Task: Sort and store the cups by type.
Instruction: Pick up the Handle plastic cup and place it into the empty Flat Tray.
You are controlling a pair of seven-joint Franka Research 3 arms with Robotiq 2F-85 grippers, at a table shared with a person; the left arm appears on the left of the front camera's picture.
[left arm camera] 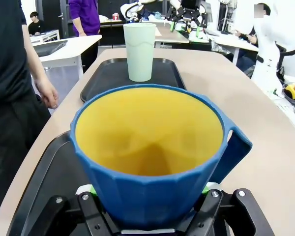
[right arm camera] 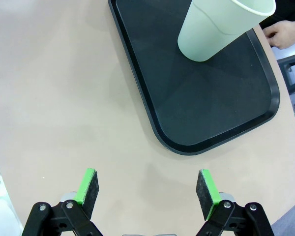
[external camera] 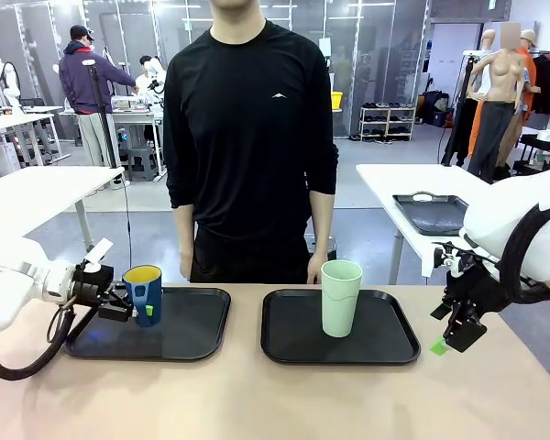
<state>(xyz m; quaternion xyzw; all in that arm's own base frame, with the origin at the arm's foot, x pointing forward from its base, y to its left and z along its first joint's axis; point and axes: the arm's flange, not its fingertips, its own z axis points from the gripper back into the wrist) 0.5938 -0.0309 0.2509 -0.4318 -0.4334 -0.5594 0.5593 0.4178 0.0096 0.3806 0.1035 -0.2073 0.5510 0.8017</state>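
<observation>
The dark blue mug (external camera: pixel 145 295) with a yellow inside sits at about the middle of the left black tray (external camera: pixel 188 341). My left gripper (external camera: pixel 121 304) is shut on the mug (left arm camera: pixel 147 162) from the left, low on its wall, with the handle turned toward the front. Whether the mug rests on the tray or hangs just above it I cannot tell. The pale mint-green tumbler (external camera: pixel 340 298) stands upright in the middle of the right tray (external camera: pixel 385 348). My right gripper (external camera: pixel 445 330) hangs open over bare table to the right of that tray, with nothing between its fingers (right arm camera: pixel 147 191).
A person in black stands at the far edge, hands (external camera: pixel 317 269) hanging just behind the table. In the right wrist view the tumbler (right arm camera: pixel 221 29) and its tray (right arm camera: pixel 201 108) lie ahead of the open fingers. Bare tabletop (external camera: pixel 275 403) runs along the front.
</observation>
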